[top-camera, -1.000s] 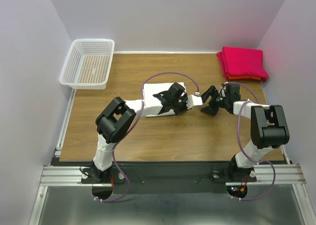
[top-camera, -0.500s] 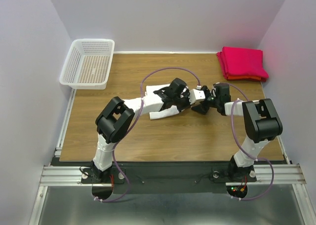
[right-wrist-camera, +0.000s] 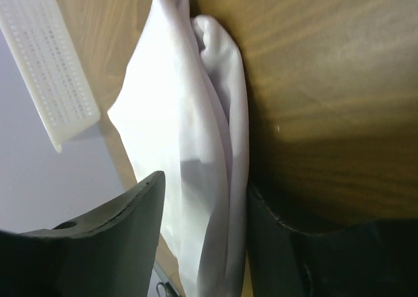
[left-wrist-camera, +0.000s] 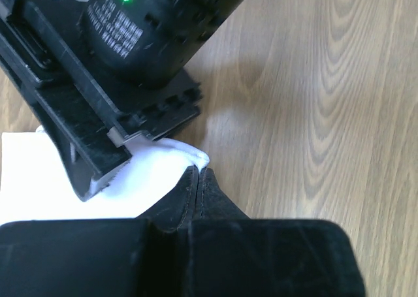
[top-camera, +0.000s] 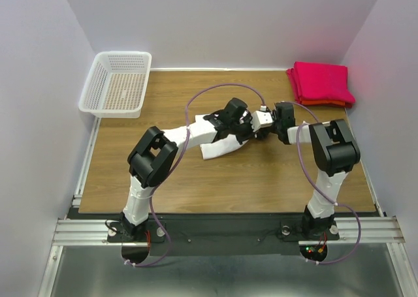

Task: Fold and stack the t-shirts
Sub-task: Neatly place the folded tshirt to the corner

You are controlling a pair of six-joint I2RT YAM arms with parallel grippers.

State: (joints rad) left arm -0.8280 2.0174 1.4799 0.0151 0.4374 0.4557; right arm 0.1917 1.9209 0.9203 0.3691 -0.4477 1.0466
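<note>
Since a second ago my right tool (top-camera: pixel 256 130) has slid left, now half-open astride the white t-shirt (top-camera: pixel 219 148) on the surface (top-camera: pixel 261 179); its fold runs leftward past my left tool (left-wrist-camera: pixel 199 173), pinched shut on its corner

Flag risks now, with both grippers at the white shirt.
Right gripper straddles the white t-shirt at bunched folds; closing may catch only some layers and spoil the fold. Left gripper is shut on just a corner, which could slip out. The two grippers sit very close, so their fingers might collide.
</note>
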